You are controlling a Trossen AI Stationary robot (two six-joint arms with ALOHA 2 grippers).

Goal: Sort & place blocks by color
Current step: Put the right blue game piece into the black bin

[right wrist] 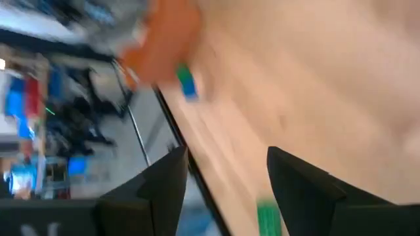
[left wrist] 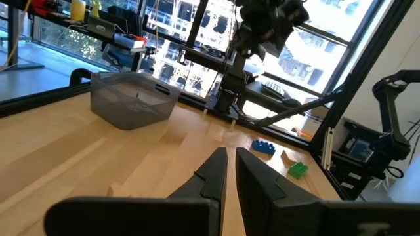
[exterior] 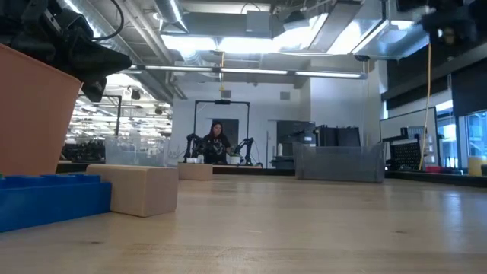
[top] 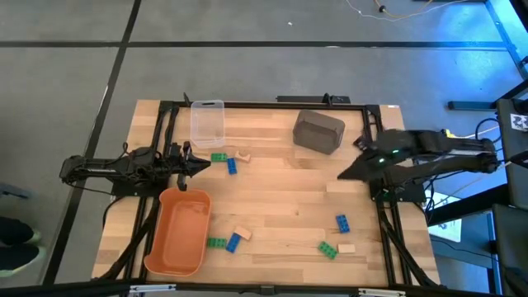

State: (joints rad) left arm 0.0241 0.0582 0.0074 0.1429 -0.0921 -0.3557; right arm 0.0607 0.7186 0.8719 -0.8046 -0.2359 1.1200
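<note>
Small green, blue and tan blocks lie flat on the wooden table in three groups. One group (top: 231, 160) is beside my left gripper, one (top: 229, 240) is by the orange tub, and one (top: 337, 238) is near right. My left gripper (top: 200, 166) is shut and empty at the table's left, above the orange tub's far end. Its fingers (left wrist: 230, 172) point toward the right. My right gripper (top: 346, 174) is open and empty over the table's right side; its fingers (right wrist: 223, 177) stand partly apart. The near right blocks also show in the left wrist view (left wrist: 264, 147).
An orange tub (top: 177, 231) stands near left, a clear bin (top: 207, 122) far left and a dark grey bin (top: 318, 131) at the far middle. Bare wood lies in the table's middle. In the low view a person (exterior: 217, 141) is in the room behind.
</note>
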